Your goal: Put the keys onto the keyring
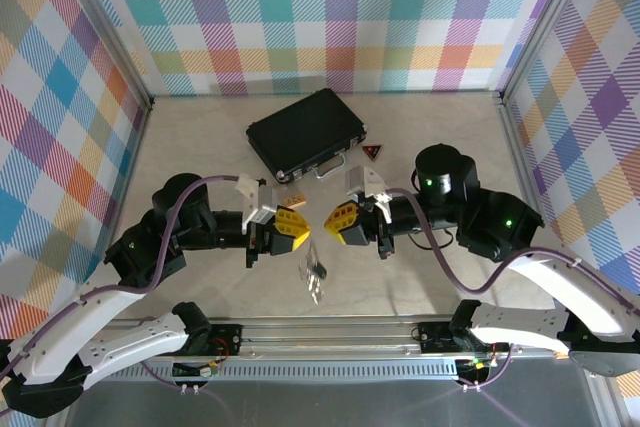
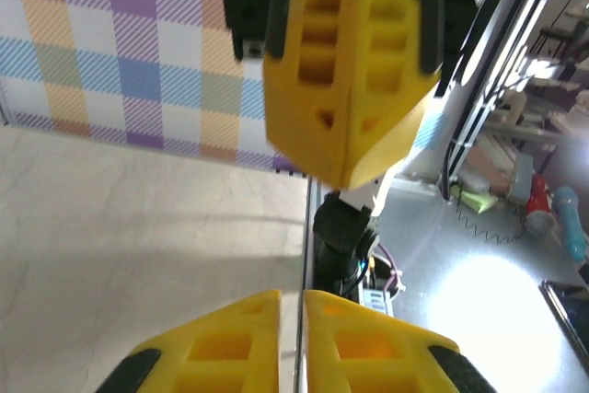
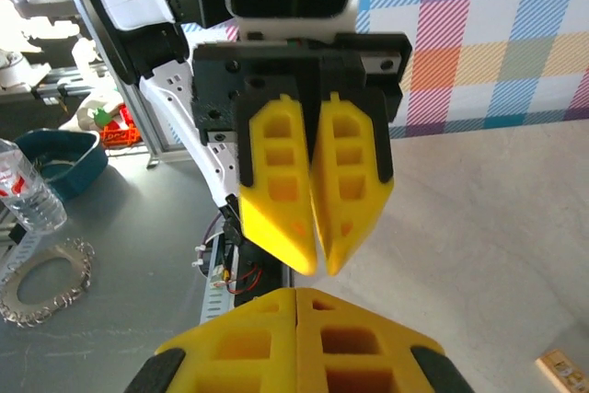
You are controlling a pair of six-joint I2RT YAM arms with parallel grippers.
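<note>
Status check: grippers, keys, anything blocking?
Left gripper shut, right gripper shut, facing each other, both empty. Keys loose on table, nearside of both grippers, untouched. Wooden block behind left gripper, apart from keys.

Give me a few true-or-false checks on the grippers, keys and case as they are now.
1. The left gripper and right gripper are both shut, tips facing each other. True.
2. The right gripper holds the keys. False: the keys lie on the table, nearer the arm bases than both grippers.
3. The black case is open. False: it lies closed.
4. The red-and-black triangle lies beside the black case. True.
</note>
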